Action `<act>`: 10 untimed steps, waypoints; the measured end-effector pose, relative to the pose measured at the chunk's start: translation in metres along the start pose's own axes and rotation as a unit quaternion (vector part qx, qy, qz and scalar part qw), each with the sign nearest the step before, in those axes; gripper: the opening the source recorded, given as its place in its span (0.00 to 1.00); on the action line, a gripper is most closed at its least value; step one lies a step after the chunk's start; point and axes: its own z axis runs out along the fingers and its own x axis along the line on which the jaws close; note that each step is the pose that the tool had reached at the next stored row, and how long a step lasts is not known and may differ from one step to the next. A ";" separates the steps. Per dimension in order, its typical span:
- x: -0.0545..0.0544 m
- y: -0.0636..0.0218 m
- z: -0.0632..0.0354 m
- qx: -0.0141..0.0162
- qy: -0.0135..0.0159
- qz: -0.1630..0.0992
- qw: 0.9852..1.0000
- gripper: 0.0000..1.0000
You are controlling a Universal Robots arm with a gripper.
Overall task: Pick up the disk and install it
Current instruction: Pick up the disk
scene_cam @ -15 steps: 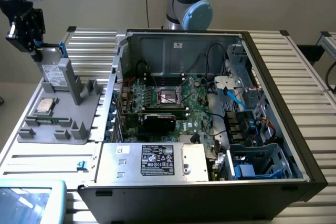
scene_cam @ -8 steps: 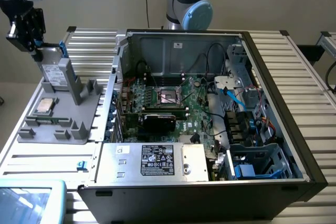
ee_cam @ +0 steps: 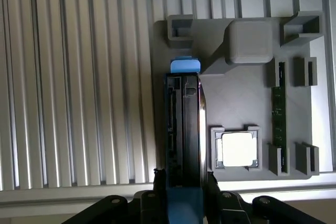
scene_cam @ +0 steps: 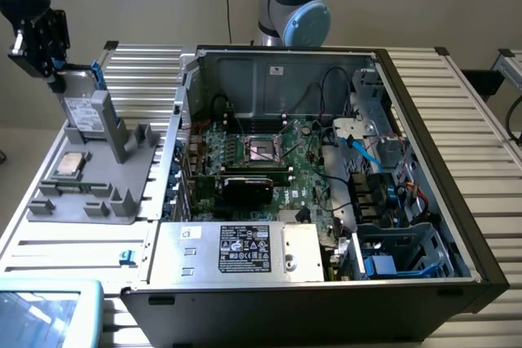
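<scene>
Jaws clamp the one disk (ee_cam: pixel 184 124) upright at a grey tray (ee_cam: pixel 236 103) holding one CPU chip (ee_cam: pixel 239 149) and one memory stick (ee_cam: pixel 278 114).

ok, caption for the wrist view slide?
Gripper clamped on the disk, held edge-on above the grey fixture tray, CPU chip in its pocket alongside.

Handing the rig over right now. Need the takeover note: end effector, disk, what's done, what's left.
End effector: shut on the disk, one finger on each flat face.
Disk: held on edge at the grey fixture tray, outside the open computer case. Cannot tell whether it is clear of its slot.
CPU chip: seated in its pocket on the tray, untouched.
Done: disk gripped.
Left: disk not yet in the case, so the install is not done.
</scene>
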 end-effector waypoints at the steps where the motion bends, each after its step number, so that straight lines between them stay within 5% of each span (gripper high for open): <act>1: 0.000 0.0000 -0.0017 0.000 0.000 0.000 1.000 0.37; 10: 0.000 0.0007 -0.0190 0.000 0.000 0.000 1.000 0.37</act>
